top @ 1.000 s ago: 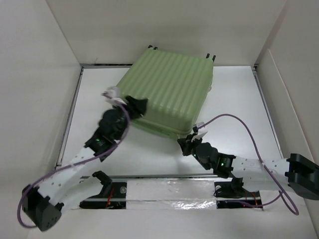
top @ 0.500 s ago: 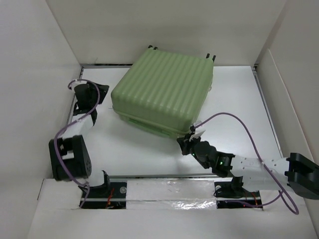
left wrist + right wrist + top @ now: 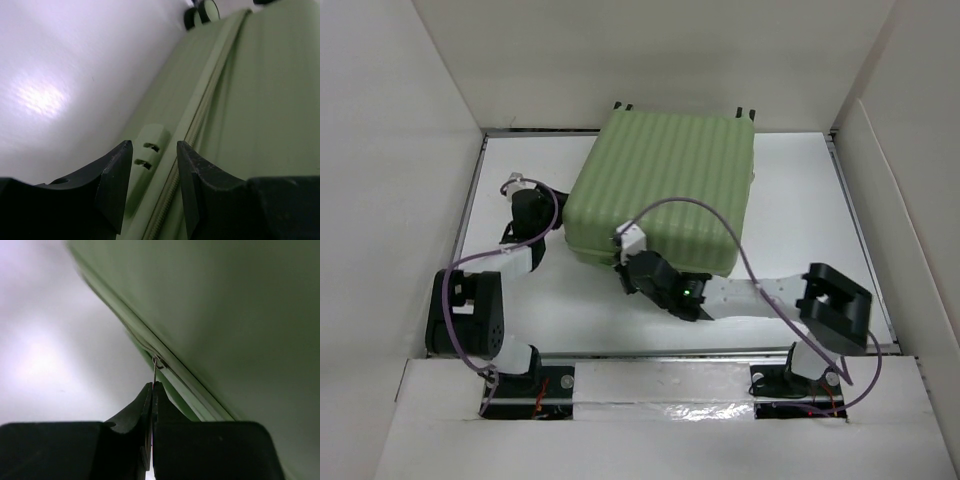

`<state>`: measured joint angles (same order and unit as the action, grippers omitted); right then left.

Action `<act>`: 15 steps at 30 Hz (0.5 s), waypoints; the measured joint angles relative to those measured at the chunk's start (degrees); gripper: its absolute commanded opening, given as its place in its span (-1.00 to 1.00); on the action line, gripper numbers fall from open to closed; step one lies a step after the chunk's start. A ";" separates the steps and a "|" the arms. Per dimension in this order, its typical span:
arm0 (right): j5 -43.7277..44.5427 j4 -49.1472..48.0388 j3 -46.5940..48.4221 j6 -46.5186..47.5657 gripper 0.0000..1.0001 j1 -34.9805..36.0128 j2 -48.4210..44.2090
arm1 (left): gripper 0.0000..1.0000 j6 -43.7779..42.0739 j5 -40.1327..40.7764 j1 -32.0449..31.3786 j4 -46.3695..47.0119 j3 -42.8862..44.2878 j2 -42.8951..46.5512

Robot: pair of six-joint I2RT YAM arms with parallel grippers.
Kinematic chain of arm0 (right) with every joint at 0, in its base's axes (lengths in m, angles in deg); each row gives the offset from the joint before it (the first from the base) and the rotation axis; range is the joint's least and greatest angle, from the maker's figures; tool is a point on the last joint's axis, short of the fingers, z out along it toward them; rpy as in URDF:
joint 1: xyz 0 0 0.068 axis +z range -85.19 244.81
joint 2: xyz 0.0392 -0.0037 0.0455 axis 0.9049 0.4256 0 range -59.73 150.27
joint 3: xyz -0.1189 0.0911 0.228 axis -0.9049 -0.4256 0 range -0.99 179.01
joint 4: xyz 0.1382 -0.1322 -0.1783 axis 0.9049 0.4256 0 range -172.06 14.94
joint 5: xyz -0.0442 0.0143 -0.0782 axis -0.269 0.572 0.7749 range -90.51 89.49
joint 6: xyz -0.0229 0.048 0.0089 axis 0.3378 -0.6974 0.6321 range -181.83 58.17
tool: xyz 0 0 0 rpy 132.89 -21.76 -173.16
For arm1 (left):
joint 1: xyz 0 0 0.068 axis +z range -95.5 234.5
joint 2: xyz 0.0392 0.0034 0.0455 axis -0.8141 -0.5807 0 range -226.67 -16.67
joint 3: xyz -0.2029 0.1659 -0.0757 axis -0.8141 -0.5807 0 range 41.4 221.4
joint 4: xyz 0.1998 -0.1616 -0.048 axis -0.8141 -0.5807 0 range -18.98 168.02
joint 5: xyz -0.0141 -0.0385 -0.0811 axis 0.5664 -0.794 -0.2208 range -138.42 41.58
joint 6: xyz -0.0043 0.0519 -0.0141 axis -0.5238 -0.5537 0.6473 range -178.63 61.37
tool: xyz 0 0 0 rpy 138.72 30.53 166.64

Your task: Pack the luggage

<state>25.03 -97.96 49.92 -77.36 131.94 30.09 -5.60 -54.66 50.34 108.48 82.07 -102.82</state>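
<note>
Both at luggage [image 3: 665, 185]: L jaws apart near lock [image 3: 147, 155], R jaws clamp zip pull [image 3: 155, 371].

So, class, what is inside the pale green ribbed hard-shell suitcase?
Nothing inside shows: the pale green ribbed hard-shell suitcase lies closed, only its shell and zip seam visible. The right gripper pinches the thin metal zip pull.

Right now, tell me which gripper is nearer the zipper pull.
Right. The right gripper is pinching the zipper pull on the suitcase's near seam; the left gripper hangs open at the lock on its left side.
</note>
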 measured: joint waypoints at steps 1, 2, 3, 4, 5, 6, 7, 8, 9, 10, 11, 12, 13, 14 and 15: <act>-1.75 1.64 4.46 1.20 -1.00 0.46 3.32 | -0.25 -0.20 -0.26 -0.85 0.28 -1.55 1.42; -3.50 4.02 9.66 2.60 -1.00 1.09 6.97 | -0.24 -0.50 -0.66 -1.70 0.57 -3.17 3.06; -4.50 5.84 13.66 3.82 -1.00 1.77 9.84 | -0.24 -0.87 -1.16 -2.32 0.90 -4.68 4.68; -5.11 8.20 17.70 5.11 -1.00 2.45 12.50 | -0.24 -1.31 -1.75 -2.47 1.38 -6.14 6.16; -5.49 10.36 20.72 6.43 -1.00 2.99 14.49 | -0.24 -1.81 -2.56 -2.03 1.88 -7.54 7.65; -6.19 11.89 22.62 7.52 -1.00 3.17 15.61 | -0.24 -2.38 -3.04 -1.36 2.84 -9.20 9.07; -7.82 13.07 24.02 8.37 -1.00 3.13 16.17 | -0.24 -2.71 -2.97 -0.61 3.50 -10.93 10.60; -9.81 13.92 24.96 9.03 -1.00 2.99 16.48 | -0.23 -2.99 -2.62 0.00 3.89 -12.31 12.04; -11.74 14.58 25.59 9.40 -1.00 2.97 16.70 | -0.23 -3.32 -2.16 0.33 4.11 -13.33 13.31; -13.49 15.23 26.18 9.70 -1.00 2.97 16.85 | -0.23 -3.63 -1.53 0.44 4.22 -14.05 14.38; -15.30 16.00 26.67 9.90 -1.00 2.97 17.00 | -0.23 -3.98 -0.87 0.44 4.28 -14.47 15.15; -16.74 16.63 27.10 10.03 -1.00 2.97 17.09 | -0.23 -4.24 -0.28 0.44 4.39 -14.82 15.67; -18.29 16.94 27.28 10.21 -1.00 2.97 17.14 | -0.23 -4.39 0.33 0.44 4.44 -15.15 16.00; -19.56 17.00 27.28 10.64 -0.94 3.04 17.09 | -0.23 -4.44 0.81 0.42 4.52 -15.54 16.26; -20.26 17.00 27.26 10.99 -0.71 3.32 17.00 | -0.23 -4.37 1.22 0.42 4.76 -16.02 16.59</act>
<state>4.77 -80.95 77.18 -66.37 135.27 47.09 -9.97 -53.43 50.75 113.25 66.05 -86.23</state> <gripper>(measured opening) 0.027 0.378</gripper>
